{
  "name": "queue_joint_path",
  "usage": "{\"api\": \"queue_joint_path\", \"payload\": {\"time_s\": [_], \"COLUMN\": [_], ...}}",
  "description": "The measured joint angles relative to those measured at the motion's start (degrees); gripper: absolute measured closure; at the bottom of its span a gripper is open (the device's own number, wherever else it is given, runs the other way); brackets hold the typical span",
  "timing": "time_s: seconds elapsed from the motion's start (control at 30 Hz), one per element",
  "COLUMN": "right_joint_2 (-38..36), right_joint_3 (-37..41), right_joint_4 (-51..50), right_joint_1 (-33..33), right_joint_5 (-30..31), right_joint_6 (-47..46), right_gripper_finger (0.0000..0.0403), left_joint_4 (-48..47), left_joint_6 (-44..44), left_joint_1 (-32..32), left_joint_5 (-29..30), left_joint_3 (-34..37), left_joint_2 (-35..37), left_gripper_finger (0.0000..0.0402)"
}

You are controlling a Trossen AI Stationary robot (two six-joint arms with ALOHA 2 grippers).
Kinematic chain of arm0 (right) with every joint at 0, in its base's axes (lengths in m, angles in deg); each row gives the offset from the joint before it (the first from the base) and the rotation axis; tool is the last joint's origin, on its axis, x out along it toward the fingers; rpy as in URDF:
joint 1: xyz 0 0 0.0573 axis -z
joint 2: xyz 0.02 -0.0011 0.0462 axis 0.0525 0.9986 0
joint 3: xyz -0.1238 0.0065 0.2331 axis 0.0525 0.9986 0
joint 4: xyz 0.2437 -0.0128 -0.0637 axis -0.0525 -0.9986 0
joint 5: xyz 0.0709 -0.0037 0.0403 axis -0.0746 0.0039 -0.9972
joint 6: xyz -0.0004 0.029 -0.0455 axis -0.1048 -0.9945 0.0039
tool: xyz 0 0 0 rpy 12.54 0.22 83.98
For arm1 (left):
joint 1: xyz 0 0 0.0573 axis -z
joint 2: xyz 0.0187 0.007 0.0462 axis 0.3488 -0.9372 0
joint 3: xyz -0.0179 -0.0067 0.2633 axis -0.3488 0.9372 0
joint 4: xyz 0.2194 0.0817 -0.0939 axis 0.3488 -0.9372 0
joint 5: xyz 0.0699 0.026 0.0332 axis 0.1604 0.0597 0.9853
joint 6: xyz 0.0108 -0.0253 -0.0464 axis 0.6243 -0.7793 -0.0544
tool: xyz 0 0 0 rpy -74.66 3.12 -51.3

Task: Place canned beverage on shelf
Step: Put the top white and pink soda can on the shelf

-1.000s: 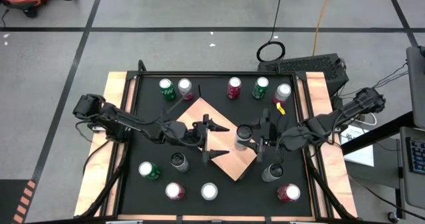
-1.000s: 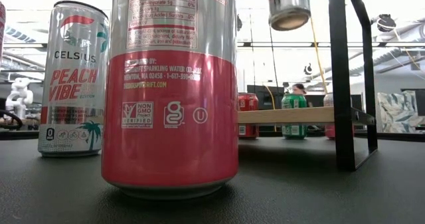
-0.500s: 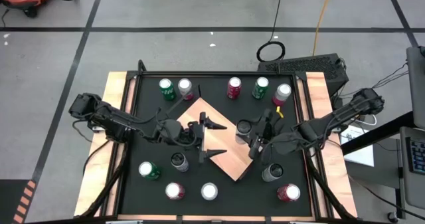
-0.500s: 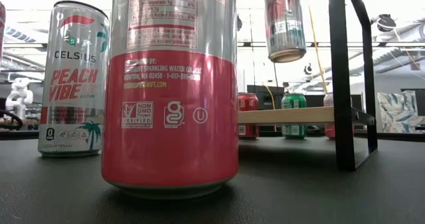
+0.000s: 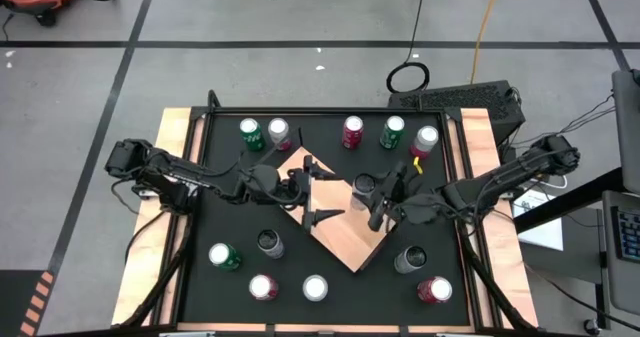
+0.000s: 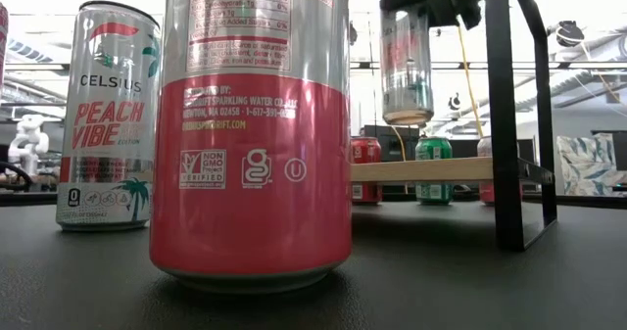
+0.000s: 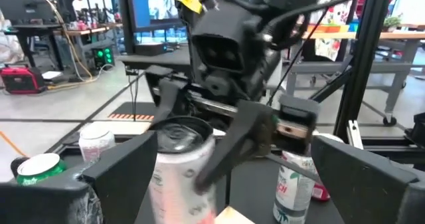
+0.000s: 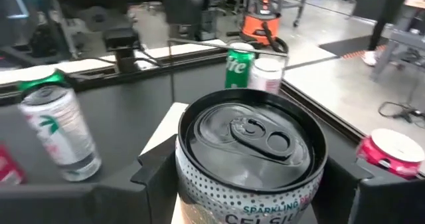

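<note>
Can [image 5: 364, 186] upright in right pincer [image 5: 374, 199], fingers pinching its sides, hanging just above shelf [image 5: 340, 239] near its far-right edge; long axis vertical, so placement looks like a straight descent. Left pincer [image 5: 313, 190] spread wide, empty, over shelf's left and middle part.

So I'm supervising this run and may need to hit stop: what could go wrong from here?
The right gripper holds the can in the air above the shelf; released there, it could drop and topple. The open left gripper hovers close over the same board, so the arms might collide.
</note>
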Motion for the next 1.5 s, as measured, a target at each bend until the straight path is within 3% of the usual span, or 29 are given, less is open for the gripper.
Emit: {"api": "queue_joint_path", "payload": {"time_s": [0.2,0.47,0.93,1.07,1.3,1.5], "right_joint_2": [1.54,6.86,9.93,9.68,10.16,10.67], "right_joint_3": [0.20,0.22,0.20,0.20,0.20,0.20], "right_joint_4": [0.14,2.59,5.11,8.55,15.88,22.23], "right_joint_1": [3.13,3.96,4.04,4.07,6.94,11.39], "right_joint_5": [-1.91,-2.54,-1.41,-1.46,-2.06,-8.38], "right_joint_6": [-0.58,0.52,-0.51,1.87,8.13,9.83], "right_gripper_finger": [0.0170,0.0170,0.0170,0.0170,0.0170,0.0170], "left_joint_4": [-3.71,-4.17,-6.33,-8.43,-13.59,-19.83], "left_joint_6": [-3.10,-2.51,-2.78,-1.41,0.12,0.73], "left_joint_1": [1.51,6.72,8.04,7.91,7.42,6.44], "left_joint_5": [0.33,8.89,9.49,13.13,13.95,14.03], "left_joint_3": [0.07,0.07,0.07,0.07,0.10,0.09], "left_joint_2": [-0.02,-0.03,-0.04,-0.03,4.17,8.85], "left_gripper_finger": [0.0006,0.0006,0.0006,0.0006,0.0006,0.0006]}}
